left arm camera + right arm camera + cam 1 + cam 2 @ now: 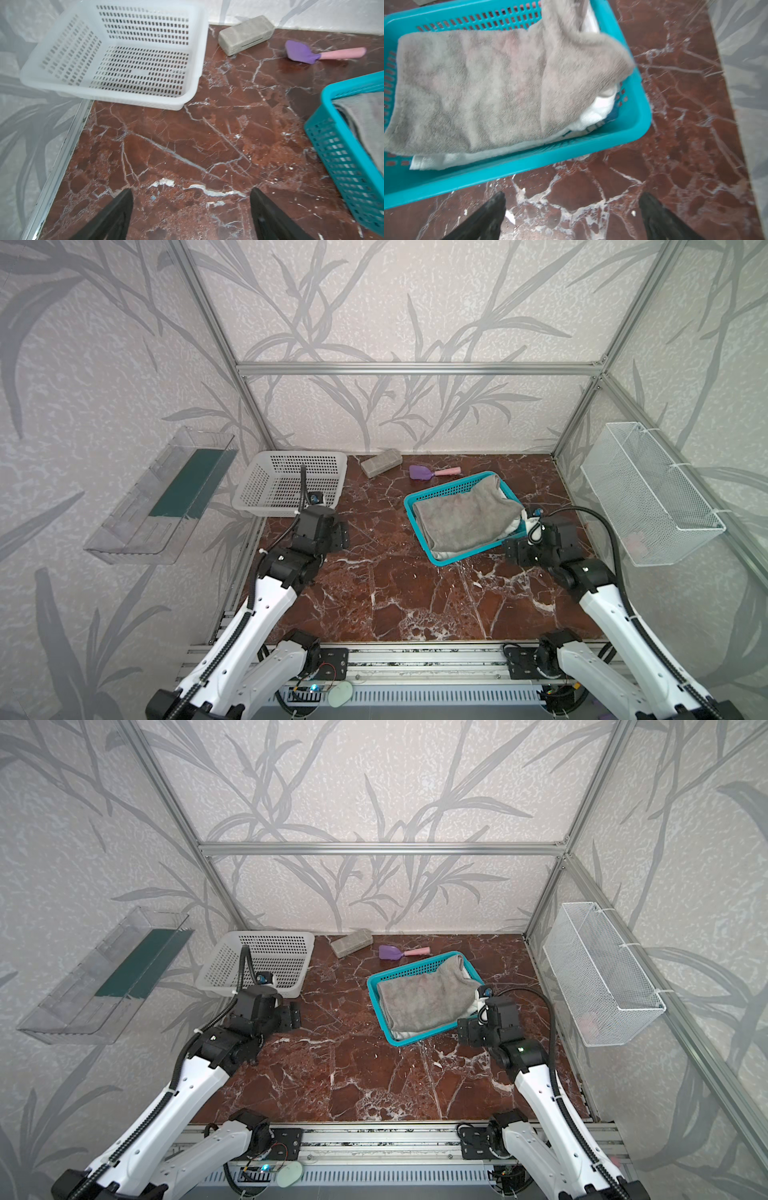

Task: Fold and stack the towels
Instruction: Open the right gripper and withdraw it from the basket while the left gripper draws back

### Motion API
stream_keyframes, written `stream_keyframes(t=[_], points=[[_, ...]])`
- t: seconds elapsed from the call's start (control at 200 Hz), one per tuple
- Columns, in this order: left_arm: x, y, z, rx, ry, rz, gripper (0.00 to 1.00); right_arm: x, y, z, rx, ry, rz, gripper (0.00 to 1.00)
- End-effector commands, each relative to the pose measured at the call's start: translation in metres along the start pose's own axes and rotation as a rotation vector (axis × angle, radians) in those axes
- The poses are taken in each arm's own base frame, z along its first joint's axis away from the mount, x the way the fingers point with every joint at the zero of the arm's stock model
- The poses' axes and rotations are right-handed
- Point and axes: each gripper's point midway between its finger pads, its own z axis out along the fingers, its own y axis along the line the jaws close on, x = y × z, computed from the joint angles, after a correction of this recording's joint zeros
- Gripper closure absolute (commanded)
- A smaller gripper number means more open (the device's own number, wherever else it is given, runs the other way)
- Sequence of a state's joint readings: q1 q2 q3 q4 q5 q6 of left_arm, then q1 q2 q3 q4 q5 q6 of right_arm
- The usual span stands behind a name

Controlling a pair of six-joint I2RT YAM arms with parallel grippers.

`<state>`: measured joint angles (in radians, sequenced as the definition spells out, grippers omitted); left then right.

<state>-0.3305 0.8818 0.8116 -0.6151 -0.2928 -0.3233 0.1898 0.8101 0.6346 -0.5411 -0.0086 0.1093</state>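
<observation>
Grey towel point(477, 87) over white towel point(600, 108), mostly hidden, inside teal basket point(529, 164)

Left tool point(191, 190) jaws spread wide, empty, right tool point(574, 193) jaws spread wide, empty, both angled downward

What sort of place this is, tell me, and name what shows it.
Probably a robot test cell dressed as a home laundry corner: aluminium frame with wallpapered panels, marble-look table, teal basket of folded towels.
</observation>
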Motion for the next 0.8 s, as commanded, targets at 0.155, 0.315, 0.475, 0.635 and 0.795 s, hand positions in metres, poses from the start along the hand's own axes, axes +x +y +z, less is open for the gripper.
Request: stream_keyframes(t=[0.155, 0.315, 0.475, 0.635, 0.795], points=[[0.016, 0.018, 0.004, -0.052, -0.070, -0.143, 0.11, 0.016, 0.045, -0.004, -0.216, -0.022, 0.017, 0.02], [0.020, 0.010, 0.007, -0.015, -0.033, -0.160, 0.11, 0.035, 0.076, 0.011, -0.312, 0.164, 0.095, 0.11], [0.016, 0.008, 0.003, 0.004, -0.046, -0.170, 0.11, 0.095, 0.116, 0.008, -0.265, 0.371, -0.029, 0.17], [0.018, 0.006, 0.006, 0.006, -0.037, -0.166, 0.11, 0.126, 0.138, 0.024, -0.291, 0.385, -0.029, 0.24], [0.021, 0.003, 0.011, 0.011, -0.017, -0.147, 0.11, 0.082, 0.151, 0.054, -0.274, 0.306, -0.075, 0.25]])
